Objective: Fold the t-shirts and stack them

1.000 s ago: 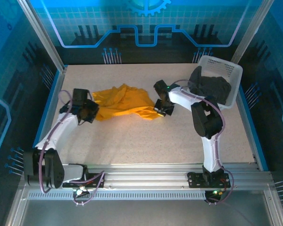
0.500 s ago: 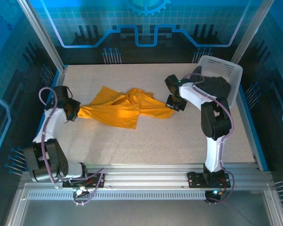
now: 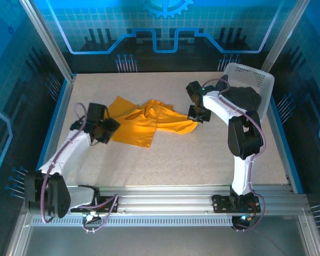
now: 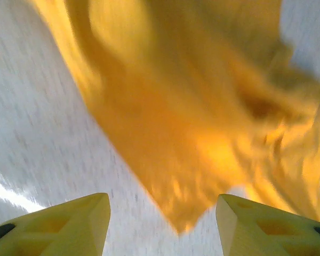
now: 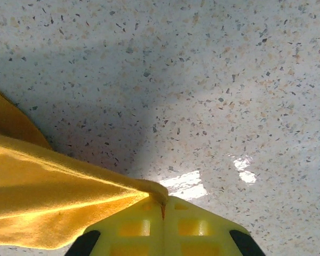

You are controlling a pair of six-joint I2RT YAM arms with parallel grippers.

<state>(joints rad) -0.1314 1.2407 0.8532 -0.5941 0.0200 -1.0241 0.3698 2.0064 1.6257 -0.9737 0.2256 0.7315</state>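
Top external view: we see the orange-yellow shirt (image 3: 141,122) lying crumpled on the middle of the surface (image 3: 192,154), between our two arms. Our left claw (image 3: 104,129) stands at its left edge, fingers spread wide with nothing gripped. Our right claw (image 3: 196,113) is pinched tight on the shirt's right corner. The dark charcoal shirt (image 3: 244,98) sits in the white basket (image 3: 264,80) at the far right.

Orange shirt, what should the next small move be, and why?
Probably ease the left gripper forward and close it on the near corner of the shirt. It is open, the corner loose just ahead, while the right gripper is shut on the far edge and the shirt lies crumpled; a second grip would let both pull it flat.
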